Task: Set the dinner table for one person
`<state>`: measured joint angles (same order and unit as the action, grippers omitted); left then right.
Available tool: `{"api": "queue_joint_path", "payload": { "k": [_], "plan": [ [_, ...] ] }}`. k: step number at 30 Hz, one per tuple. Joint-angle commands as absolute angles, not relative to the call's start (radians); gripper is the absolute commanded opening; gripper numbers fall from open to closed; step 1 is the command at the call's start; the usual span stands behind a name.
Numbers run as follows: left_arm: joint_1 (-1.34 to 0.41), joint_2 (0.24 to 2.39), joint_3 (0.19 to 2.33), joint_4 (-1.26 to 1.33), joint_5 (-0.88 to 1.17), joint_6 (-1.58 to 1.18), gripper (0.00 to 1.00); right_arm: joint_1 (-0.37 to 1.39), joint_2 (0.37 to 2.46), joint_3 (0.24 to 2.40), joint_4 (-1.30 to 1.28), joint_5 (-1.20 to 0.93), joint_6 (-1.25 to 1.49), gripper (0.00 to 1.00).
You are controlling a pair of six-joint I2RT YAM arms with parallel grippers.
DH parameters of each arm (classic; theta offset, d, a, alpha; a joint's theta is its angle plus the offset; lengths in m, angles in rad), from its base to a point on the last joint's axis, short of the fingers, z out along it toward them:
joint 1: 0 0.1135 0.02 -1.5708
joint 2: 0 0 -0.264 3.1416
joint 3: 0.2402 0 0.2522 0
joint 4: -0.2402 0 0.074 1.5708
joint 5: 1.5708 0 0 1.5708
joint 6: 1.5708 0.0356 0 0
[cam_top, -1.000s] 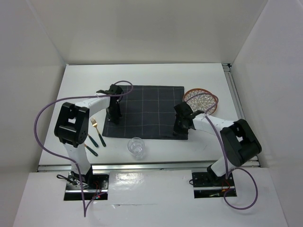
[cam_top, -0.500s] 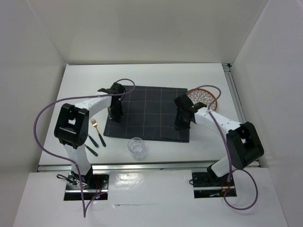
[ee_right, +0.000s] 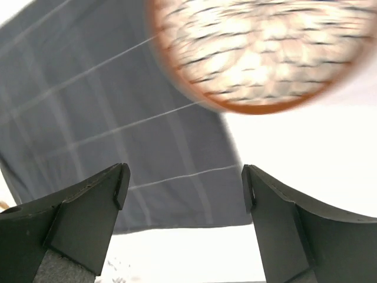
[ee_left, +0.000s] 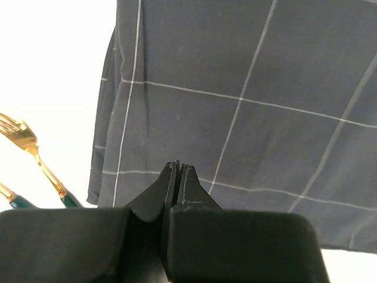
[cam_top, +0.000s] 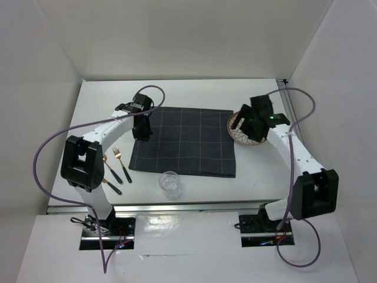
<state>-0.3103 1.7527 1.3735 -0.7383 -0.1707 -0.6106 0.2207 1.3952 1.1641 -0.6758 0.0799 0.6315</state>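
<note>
The dinner table is seen as the white tabletop that lies beneath the dark grey grid-lined cloth and extends past it on every side. The cloth is spread flat, though its left edge is slightly rumpled in the left wrist view.

The left gripper is held over the cloth's left side, about midway along it. Its fingers are pressed together with nothing visible between them, and whether they touch the fabric cannot be told.

The right gripper is positioned just off the cloth's far right corner, above a patterned plate with an orange-brown rim. The plate is largely covered by the gripper in the overhead view. In the right wrist view – a blurred one – the fingers are spread wide apart and nothing is held between them. There the plate appears beyond them, overlapping the cloth's edge.

A gold fork with a dark green handle is laid on the table left of the cloth's near corner. A clear glass is stood just off the cloth's near edge – apart from it.
</note>
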Motion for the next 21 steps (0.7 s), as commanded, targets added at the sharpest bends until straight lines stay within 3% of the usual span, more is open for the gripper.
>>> {"api": "queue_joint_path", "payload": {
  "k": [1,9,21],
  "plan": [
    [-0.305,1.804,1.341,-0.707,-0.179,-0.64,0.0,0.092,1.312,1.112,-0.67,0.012,0.615,0.9],
    [-0.287,1.877,1.224,-0.647,-0.158,-0.676,0.0,-0.211,1.252,0.936,-0.563,-0.176,0.572,0.91],
    [-0.314,1.836,1.147,-0.66,-0.169,-0.687,0.0,-0.285,1.376,0.89,-0.44,-0.21,0.592,0.9]
  ]
}}
